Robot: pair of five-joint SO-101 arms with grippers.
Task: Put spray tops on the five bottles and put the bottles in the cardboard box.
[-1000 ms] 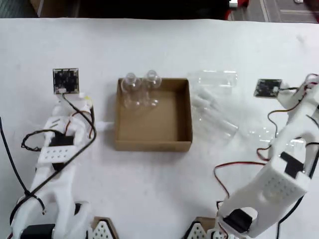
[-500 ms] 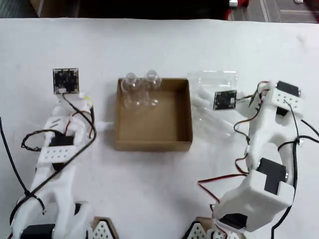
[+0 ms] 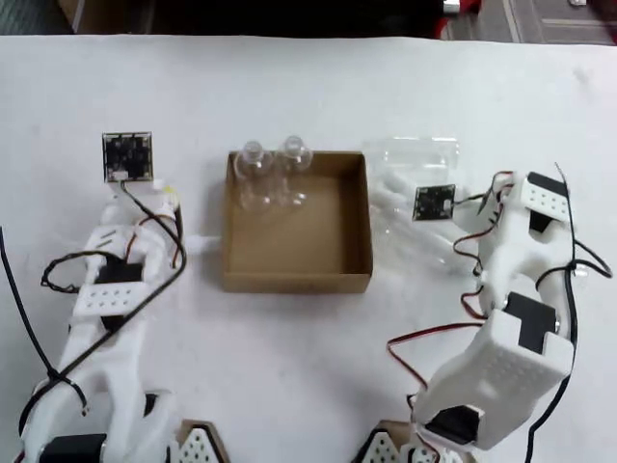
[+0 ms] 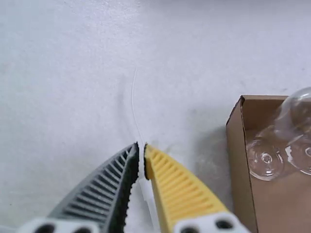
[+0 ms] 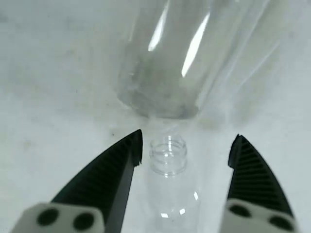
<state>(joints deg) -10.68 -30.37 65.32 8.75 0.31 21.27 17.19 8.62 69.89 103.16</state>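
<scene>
Your right gripper point(image 5: 187, 143) hangs with its jaws spread wide, straddling the open neck of a clear bottle point(image 5: 168, 170). That bottle lies on the table among the loose ones just right of the cardboard box point(image 3: 297, 281), and nothing is gripped yet. A second bottle point(image 5: 189, 53) lies across just beyond the neck. Come down on the body behind the threads rather than on the rim. Keep the neck centred between the jaws and close gently, since clear plastic will likely slip or roll.

Your left gripper point(image 4: 142, 151) is clenched near the box's left wall. A thin white strand point(image 4: 133, 107) runs out from its tips, possibly a spray tube, though I can't be sure. Two bottles point(image 3: 272, 169) stand in the box's far left corner.
</scene>
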